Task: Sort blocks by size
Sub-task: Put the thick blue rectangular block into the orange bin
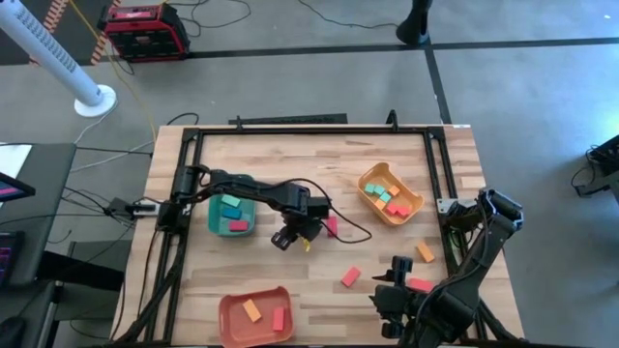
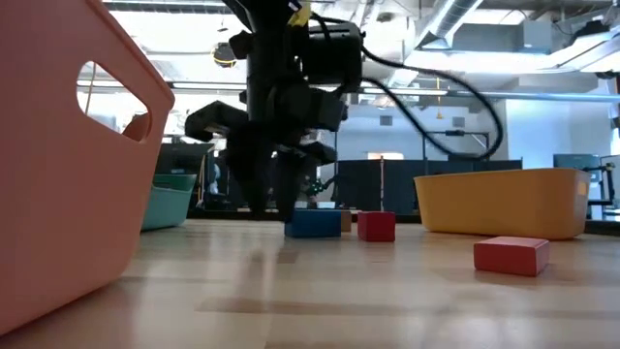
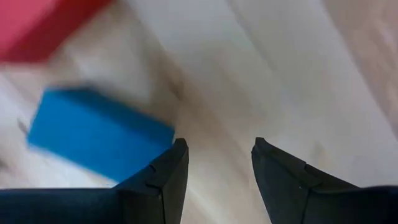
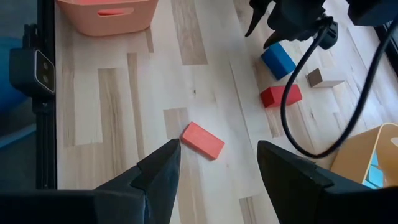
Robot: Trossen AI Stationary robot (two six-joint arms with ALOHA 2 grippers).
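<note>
hovering my left hand (image 3: pixel 214 163) low over mid-worktop (image 1: pixel 290 164), fingers apart and empty, blue block (image 3: pixel 96 134) just beside one finger, lying flat, long axis slanted across the fingers' line. trays already hold several blocks; five or so loose. right hand (image 4: pixel 217 162) waits at near edge, wide, empty.

Lighting is even and bright from ceiling strips visible in the low view, throwing a soft shadow under the left gripper (image 2: pixel 276 199) on the table (image 2: pixel 387 291), while the left wrist view is heavily blurred, the blue block (image 3: pixel 93 134) smeared, and the near salmon tray (image 2: pixel 68 155) is out of focus.
</note>
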